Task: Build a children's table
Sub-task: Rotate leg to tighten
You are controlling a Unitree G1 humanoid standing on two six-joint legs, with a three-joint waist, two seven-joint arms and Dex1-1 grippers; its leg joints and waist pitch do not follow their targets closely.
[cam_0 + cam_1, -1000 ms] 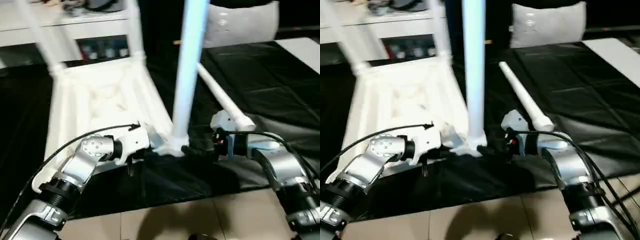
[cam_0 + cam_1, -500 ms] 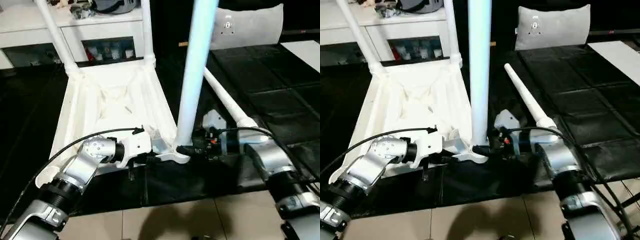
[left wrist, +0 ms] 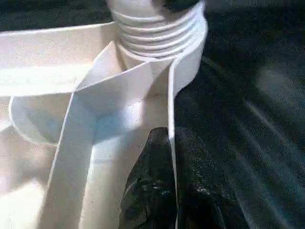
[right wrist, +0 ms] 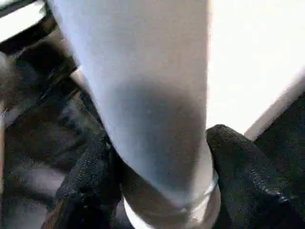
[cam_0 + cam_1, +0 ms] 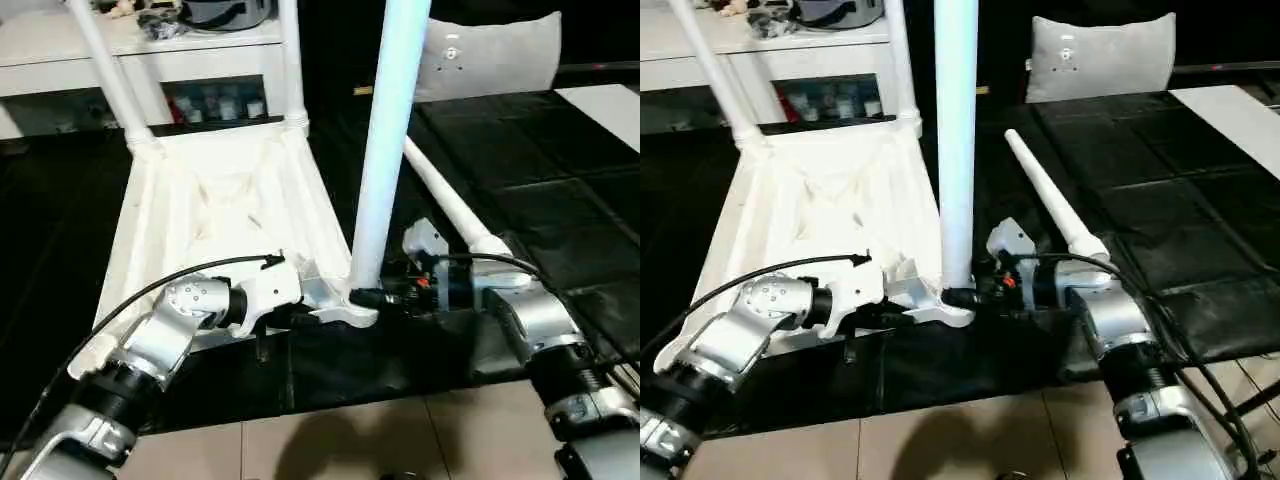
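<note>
Both jaws clamp table [image 5: 200, 210], leg [image 5: 385, 140].

White plastic table top [image 5: 215, 215] lies upside down, ribbed underside up. Two legs [image 5: 105, 70] stand in the far corner sockets. Third leg [image 5: 957, 140] stands upright in the near right corner socket [image 5: 945, 305]. Fourth leg [image 5: 1050, 205] lies loose just right of the top.

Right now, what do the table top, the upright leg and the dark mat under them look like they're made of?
Table top: apparently moulded white plastic, going by thin ribs and a round corner socket. Upright leg: smooth white plastic with a soft sheen and ridged threads at its base; the right pincer grips it. Mat: black, creased, slightly glossy, likely vinyl or coated fabric. The left pincer pinches the top's rim.
</note>
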